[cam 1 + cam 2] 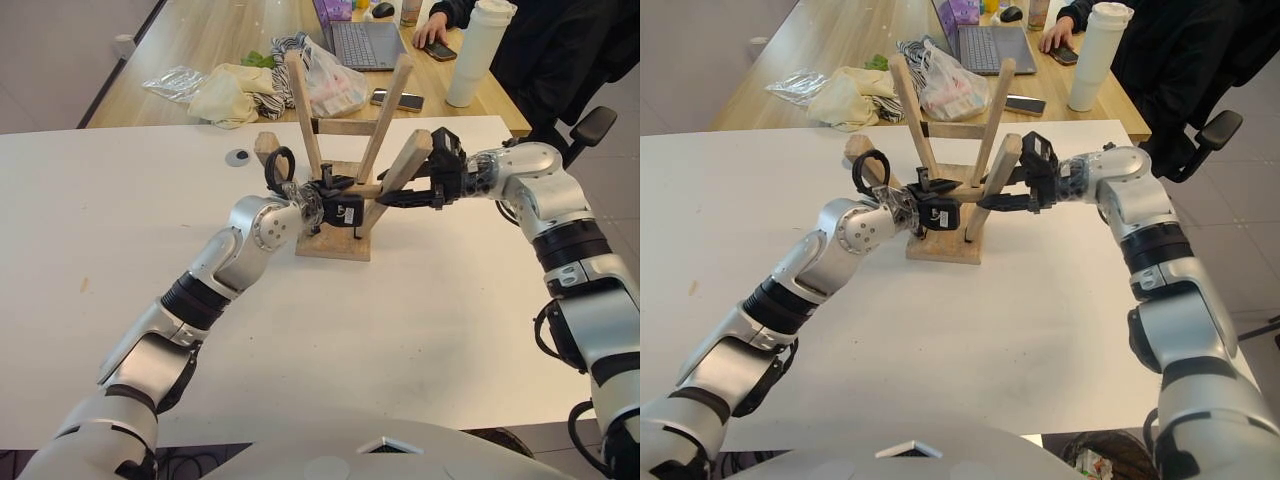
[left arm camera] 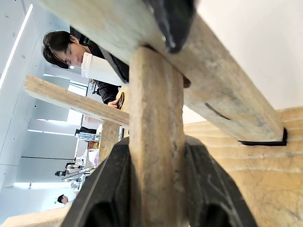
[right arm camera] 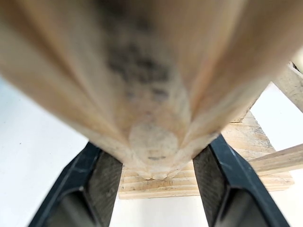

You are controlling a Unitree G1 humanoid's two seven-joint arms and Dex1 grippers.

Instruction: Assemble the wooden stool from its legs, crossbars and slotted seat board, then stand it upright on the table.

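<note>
The wooden stool lies upside down on the white table, its slotted seat board (image 1: 335,245) flat on the top. Two legs (image 1: 303,110) (image 1: 388,110) rise at the back, joined by a crossbar (image 1: 345,126). My left gripper (image 1: 338,203) is shut on a crossbar (image 2: 156,142) well above the board, one finger (image 2: 109,189) on each side. My right gripper (image 1: 397,197) comes in from the right and is shut on the tilted front right leg (image 1: 412,158), whose round end (image 3: 154,142) sits between the fingers (image 3: 94,184). A shorter leg (image 1: 265,148) sticks up at the front left.
A small grey disc (image 1: 238,157) lies on the table left of the stool. Behind stands a wooden desk (image 1: 180,60) with bags (image 1: 240,90), a laptop (image 1: 365,42), a phone (image 1: 397,99) and a white tumbler (image 1: 478,50). An office chair (image 1: 590,125) is at the far right.
</note>
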